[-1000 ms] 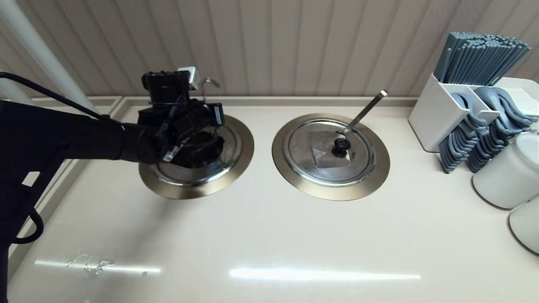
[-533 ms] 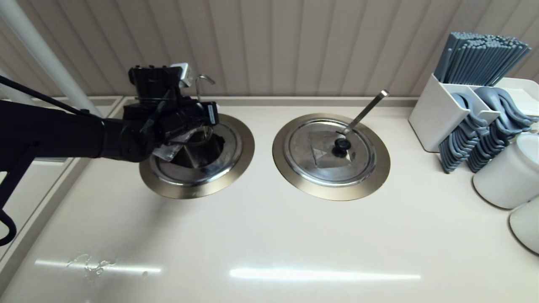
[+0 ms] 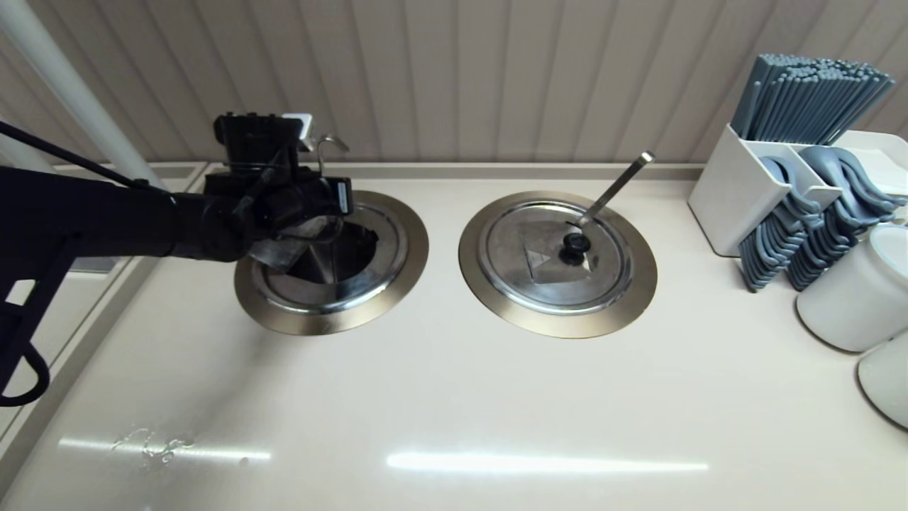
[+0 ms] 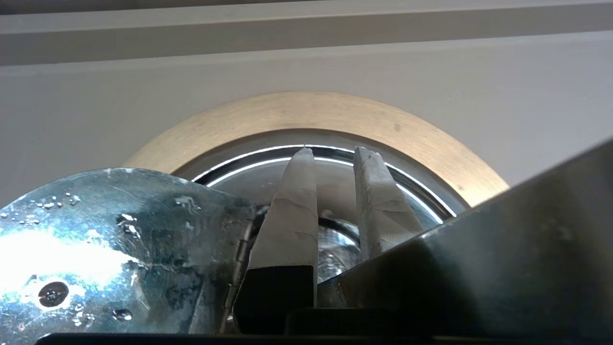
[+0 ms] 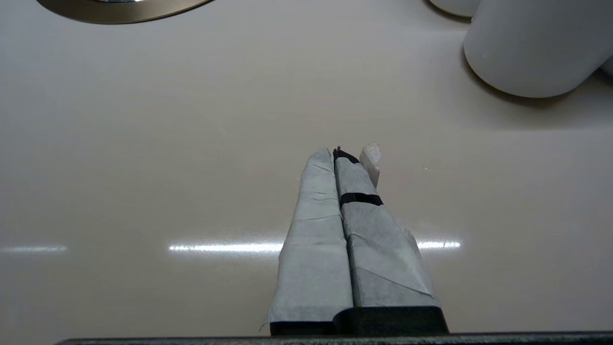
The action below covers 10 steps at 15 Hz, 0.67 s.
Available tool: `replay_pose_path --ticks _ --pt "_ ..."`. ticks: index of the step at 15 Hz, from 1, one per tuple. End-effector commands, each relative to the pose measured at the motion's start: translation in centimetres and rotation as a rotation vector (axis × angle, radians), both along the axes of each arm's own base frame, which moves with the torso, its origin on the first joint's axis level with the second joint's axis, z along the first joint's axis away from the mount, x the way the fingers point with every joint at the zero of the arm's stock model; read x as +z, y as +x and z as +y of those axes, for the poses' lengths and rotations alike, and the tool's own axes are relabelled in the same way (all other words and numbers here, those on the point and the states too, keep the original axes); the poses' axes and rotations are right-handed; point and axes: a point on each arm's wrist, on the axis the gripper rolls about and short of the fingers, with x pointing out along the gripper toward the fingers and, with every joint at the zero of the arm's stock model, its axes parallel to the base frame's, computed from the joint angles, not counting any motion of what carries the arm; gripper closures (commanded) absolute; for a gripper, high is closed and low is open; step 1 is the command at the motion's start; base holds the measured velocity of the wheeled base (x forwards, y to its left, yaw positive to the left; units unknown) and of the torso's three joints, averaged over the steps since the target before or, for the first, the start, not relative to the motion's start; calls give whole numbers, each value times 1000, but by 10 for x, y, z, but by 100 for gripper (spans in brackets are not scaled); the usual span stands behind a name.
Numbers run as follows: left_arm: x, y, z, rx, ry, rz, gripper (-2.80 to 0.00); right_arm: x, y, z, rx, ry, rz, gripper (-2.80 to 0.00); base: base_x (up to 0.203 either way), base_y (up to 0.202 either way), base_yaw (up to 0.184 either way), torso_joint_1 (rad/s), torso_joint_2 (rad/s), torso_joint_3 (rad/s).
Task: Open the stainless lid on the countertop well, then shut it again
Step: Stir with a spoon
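Note:
The countertop well (image 3: 333, 323) lies at the left with its bronze-grey ring (image 4: 311, 110). The stainless lid (image 3: 312, 291) rests on it, and its wedge flap (image 3: 280, 252) is tilted up, baring a dark opening (image 3: 344, 252). My left gripper (image 4: 335, 151) hovers over that opening. Its fingers stand a narrow gap apart, with a steel plate edge (image 4: 431, 268) wedged at their roots. The flap's wet underside (image 4: 96, 239) rises beside them. The thin ladle handle's hook (image 3: 328, 142) pokes up behind the wrist. My right gripper (image 5: 342, 153) is shut over bare countertop and does not show in the head view.
The twin lid (image 3: 550, 252) with its straight ladle handle (image 3: 617, 184) sits in the ringed well to the right. A white holder (image 3: 738, 191) of grey chopsticks (image 3: 809, 99) and spoons stands at the far right, with white cups (image 3: 858, 291) before it. A wall runs behind.
My left gripper has drawn leftward and slightly back, bringing the flap up with it. The dark opening has widened and the ladle hook has shifted left.

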Motion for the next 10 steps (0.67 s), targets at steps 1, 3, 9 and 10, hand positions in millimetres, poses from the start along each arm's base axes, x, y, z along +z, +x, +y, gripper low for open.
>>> replay_pose_path --ticks 1,3,9,10 --pt "-21 17 -8 16 6 23 0 0 0 0 0 0 -1 0 0 0 0 0 0 0" --pt "-25 19 -15 8 4 19 0 0 0 0 0 0 0 0 0 0 0 0 0 0" --pt "-36 21 -41 -20 -14 23 0 0 0 0 0 0 0 0 0 0 0 0 0 0" --pt "-35 21 -41 -17 -15 20 0 0 0 0 0 0 0 0 0 0 0 0 0 0"
